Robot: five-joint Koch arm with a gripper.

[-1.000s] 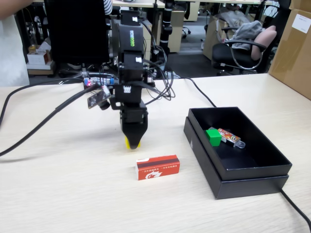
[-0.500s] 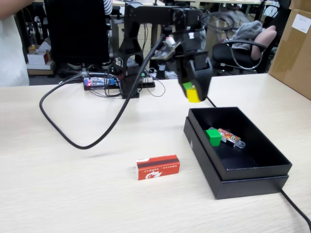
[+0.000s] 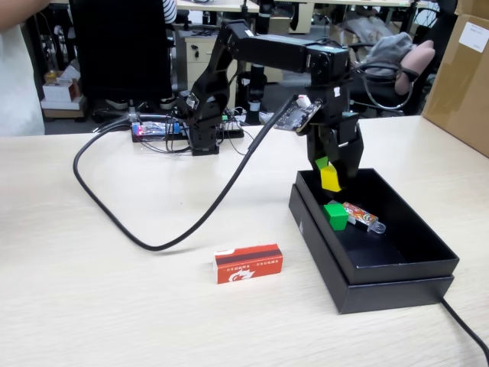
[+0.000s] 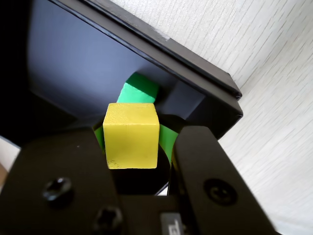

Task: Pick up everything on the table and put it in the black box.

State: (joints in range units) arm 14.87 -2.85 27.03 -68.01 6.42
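Note:
My gripper (image 3: 330, 174) is shut on the small yellow cube (image 3: 330, 179), holding it just above the far left end of the black box (image 3: 315, 232). In the wrist view the yellow cube (image 4: 131, 135) sits between the green-padded jaws of the gripper (image 4: 133, 144), with the box's rim (image 4: 195, 64) and the green cube (image 4: 139, 91) below. That green cube (image 3: 335, 215) lies inside the box. The red-and-white carton (image 3: 247, 264) lies flat on the beige table (image 3: 107, 306), left of the box.
An orange-patterned stick (image 3: 362, 215) lies in the box beside the green cube. A thick black cable (image 3: 153, 246) loops across the table to the arm's base (image 3: 202, 130). A brown cardboard carton (image 3: 462, 73) stands far right. A thin cable (image 3: 466, 330) runs off front right.
The arm lifted the yellow cube off the table left of the box, swung it right, and has now lowered it over the box's far left end.

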